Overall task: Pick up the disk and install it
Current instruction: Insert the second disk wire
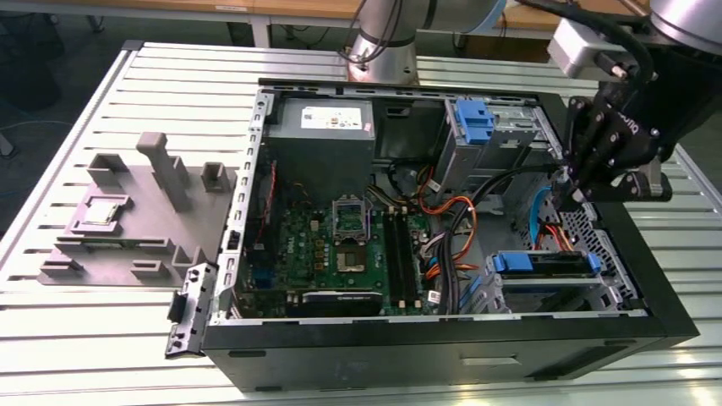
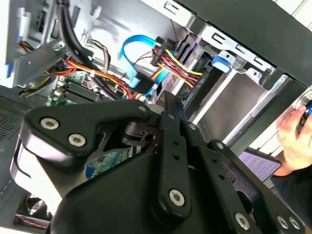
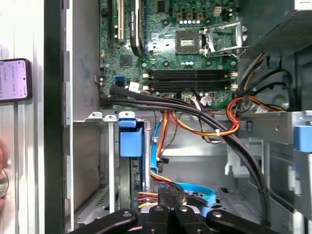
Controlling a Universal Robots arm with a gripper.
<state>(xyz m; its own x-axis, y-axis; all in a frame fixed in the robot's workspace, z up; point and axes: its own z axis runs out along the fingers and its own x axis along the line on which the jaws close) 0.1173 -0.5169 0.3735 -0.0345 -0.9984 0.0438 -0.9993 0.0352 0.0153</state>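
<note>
The disk (image 1: pixel 544 264), a flat drive with blue plastic rails, lies in the drive cage at the case's front corner, on the exterior view's right. In the first wrist view the disk (image 3: pixel 130 139) shows edge-on, with its blue tab sticking out of the cage. My gripper (image 1: pixel 569 196) hangs over the case's right side, above and just behind that cage, near the blue and orange cables. Its black fingers (image 3: pixel 161 212) are shut together with nothing between them, and the gripper (image 2: pixel 165 100) points down into the case.
The open computer case (image 1: pixel 451 338) lies on a slatted table. A bare blue bracket (image 1: pixel 474 120) stands in the rear bay, beside the power supply (image 1: pixel 321 123). A grey fixture block (image 1: pixel 135 220) sits on the exterior view's left. A person's hand (image 2: pixel 292 136) and a phone (image 3: pixel 14 80) lie outside the case.
</note>
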